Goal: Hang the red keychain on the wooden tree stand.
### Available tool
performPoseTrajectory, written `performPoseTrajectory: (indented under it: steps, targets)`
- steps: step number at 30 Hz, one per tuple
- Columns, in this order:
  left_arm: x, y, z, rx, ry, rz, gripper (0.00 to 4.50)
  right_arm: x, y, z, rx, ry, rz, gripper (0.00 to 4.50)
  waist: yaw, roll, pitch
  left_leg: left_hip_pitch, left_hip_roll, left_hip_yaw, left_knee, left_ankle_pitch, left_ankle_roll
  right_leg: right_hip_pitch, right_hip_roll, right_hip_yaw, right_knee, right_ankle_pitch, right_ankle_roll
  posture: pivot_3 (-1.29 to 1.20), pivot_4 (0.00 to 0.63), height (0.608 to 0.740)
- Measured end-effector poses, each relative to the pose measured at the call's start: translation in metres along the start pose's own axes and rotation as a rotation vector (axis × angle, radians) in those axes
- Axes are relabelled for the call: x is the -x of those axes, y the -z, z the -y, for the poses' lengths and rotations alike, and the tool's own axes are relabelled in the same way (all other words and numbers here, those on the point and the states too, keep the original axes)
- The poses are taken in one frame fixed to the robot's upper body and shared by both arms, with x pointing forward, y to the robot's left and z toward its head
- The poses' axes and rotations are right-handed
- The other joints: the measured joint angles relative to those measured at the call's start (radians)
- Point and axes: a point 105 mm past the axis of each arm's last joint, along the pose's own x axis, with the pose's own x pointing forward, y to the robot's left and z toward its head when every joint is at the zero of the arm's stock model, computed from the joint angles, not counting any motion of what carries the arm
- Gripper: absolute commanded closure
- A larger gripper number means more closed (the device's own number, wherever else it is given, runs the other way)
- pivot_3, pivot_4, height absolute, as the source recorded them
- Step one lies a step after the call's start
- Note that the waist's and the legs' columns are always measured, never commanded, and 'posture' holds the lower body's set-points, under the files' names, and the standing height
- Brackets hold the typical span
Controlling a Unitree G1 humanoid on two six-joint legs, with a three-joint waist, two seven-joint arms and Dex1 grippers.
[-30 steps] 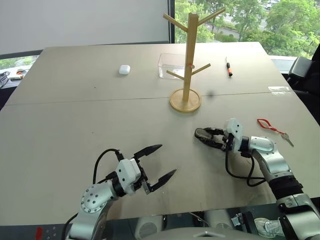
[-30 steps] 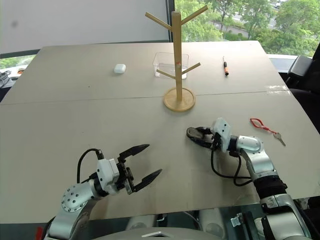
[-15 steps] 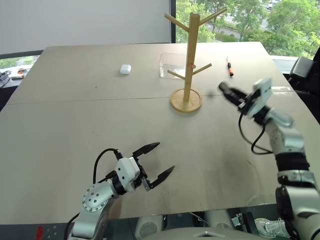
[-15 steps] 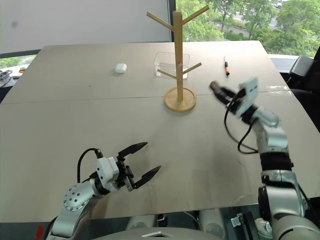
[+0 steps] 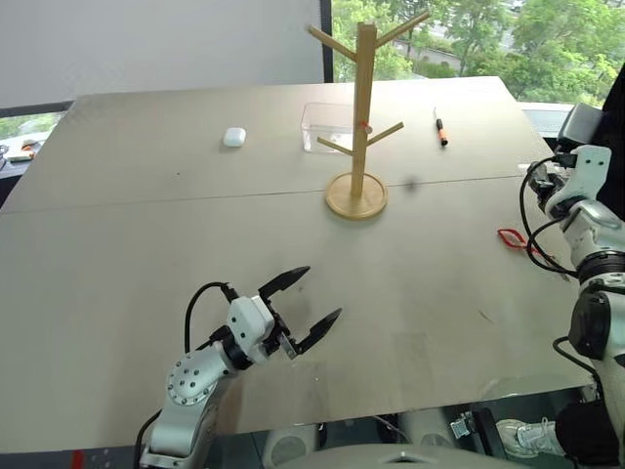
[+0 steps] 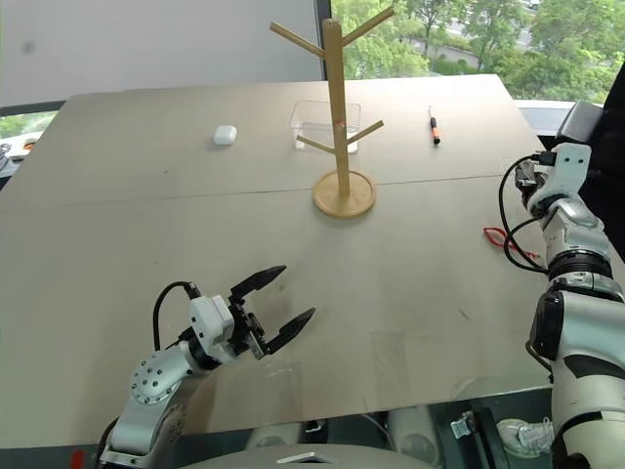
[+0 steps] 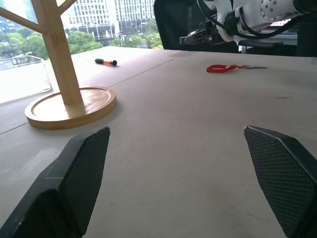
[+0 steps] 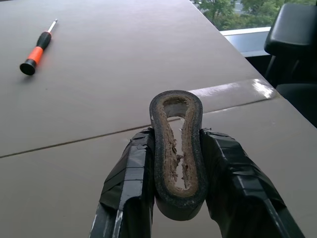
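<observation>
Head views: tall light-wood tree stand (image 5: 359, 117) upright on round base, mid-table; thin red keychain (image 5: 516, 239) flat on grey table (image 5: 146, 244) near right edge, well apart from stand. Left gripper (image 5: 306, 308) low over near table, fingers spread wide, empty.

Left wrist view: keychain beyond stand base; orange-and-black screwdriver (image 7: 106, 62) farther back.

Right wrist view: right gripper (image 8: 177, 163) fingers clamped on dark flattened rubber-like ring (image 8: 177, 153).
</observation>
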Motion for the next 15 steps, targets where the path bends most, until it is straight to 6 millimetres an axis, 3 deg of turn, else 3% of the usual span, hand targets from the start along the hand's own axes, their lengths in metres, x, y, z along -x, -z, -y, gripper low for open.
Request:
performPoseTrajectory:
  steps: [5, 7, 9, 10, 14, 15]
  targets:
    - [0.0003, 0.0001, -0.0001, 0.012, -0.013, -0.012, 0.00, 0.0014, 0.0026, 0.0080, -0.009, 0.047, -0.003, 3.26, 0.001, 0.000, 0.000, 0.000, 0.000, 0.000, -0.001, 0.000, 0.000, -0.001, 0.000, 0.000, 0.000, 0.000, 0.000, 0.00, 0.150, 0.740]
    - [-0.0006, -0.0022, 0.0000, 0.010, -0.012, -0.010, 0.00, 0.0015, 0.0025, 0.0087, -0.005, 0.052, -0.002, 2.57, 0.001, 0.000, 0.000, 0.000, 0.000, 0.001, 0.000, 0.000, 0.000, -0.001, 0.000, 0.001, 0.000, 0.000, 0.000, 0.00, 0.150, 0.740]
    - [-0.0013, -0.0037, 0.0001, 0.008, -0.010, -0.008, 0.00, 0.0015, 0.0023, 0.0089, -0.001, 0.054, -0.001, 2.26, 0.001, 0.000, 0.000, 0.000, 0.000, 0.001, 0.000, 0.000, 0.000, -0.001, 0.000, 0.001, 0.000, 0.000, 0.000, 0.00, 0.150, 0.740]
    - [-0.0019, -0.0045, 0.0002, 0.010, -0.010, -0.010, 0.00, 0.0016, 0.0018, 0.0095, -0.003, 0.057, 0.002, 1.62, 0.001, 0.000, 0.000, 0.000, 0.000, 0.001, -0.001, 0.000, 0.000, -0.001, 0.000, 0.001, 0.000, 0.000, 0.000, 0.00, 0.150, 0.740]
    - [-0.0021, -0.0040, -0.0005, 0.013, -0.014, -0.014, 0.00, 0.0018, 0.0004, 0.0099, -0.004, 0.058, 0.012, 0.72, 0.001, 0.000, 0.000, 0.000, 0.000, 0.001, 0.000, 0.000, 0.000, -0.001, 0.000, 0.001, 0.000, 0.000, 0.000, 0.00, 0.150, 0.740]
    - [-0.0025, -0.0038, -0.0009, 0.015, -0.015, -0.015, 0.00, 0.0019, -0.0005, 0.0102, -0.006, 0.059, 0.017, 0.21, 0.001, 0.000, 0.000, 0.000, 0.000, 0.001, -0.001, 0.000, 0.000, -0.001, 0.000, 0.001, 0.000, 0.000, 0.000, 0.00, 0.150, 0.740]
